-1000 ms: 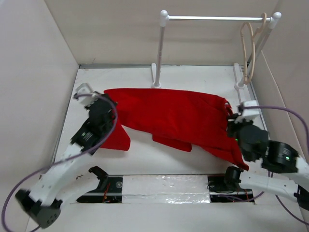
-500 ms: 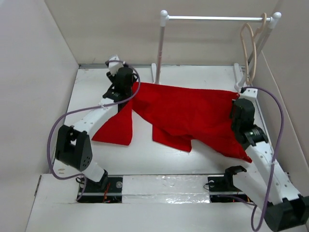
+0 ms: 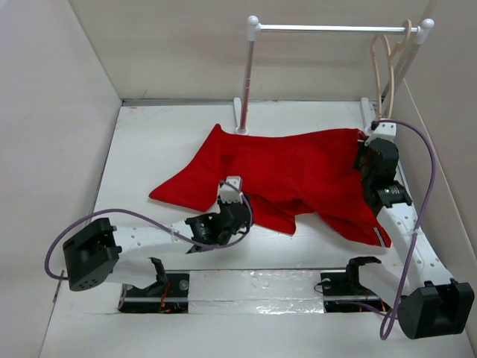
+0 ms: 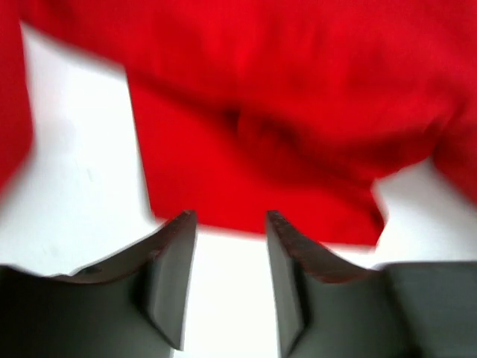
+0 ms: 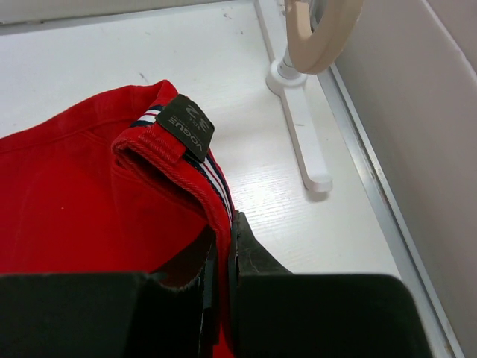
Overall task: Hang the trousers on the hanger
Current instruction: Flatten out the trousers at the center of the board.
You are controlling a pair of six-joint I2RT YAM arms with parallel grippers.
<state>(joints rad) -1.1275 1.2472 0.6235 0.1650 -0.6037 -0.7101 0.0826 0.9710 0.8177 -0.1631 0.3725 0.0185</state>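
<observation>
Three beige walls (image 3: pixel 171 52), white table (image 3: pixel 149 142)

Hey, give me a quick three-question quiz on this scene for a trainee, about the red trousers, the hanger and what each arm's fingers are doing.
1. True or false: the trousers hang on the hanger.
2. Short answer: what do the left fingers, standing apart, hold?
3. Pick one: the right fingers are pinched on A) the hanger, B) the trousers' waistband, C) nothing.

Key:
1. False. The trousers lie on the table, and the hanger hangs from the rail stand.
2. Nothing.
3. B.
</observation>
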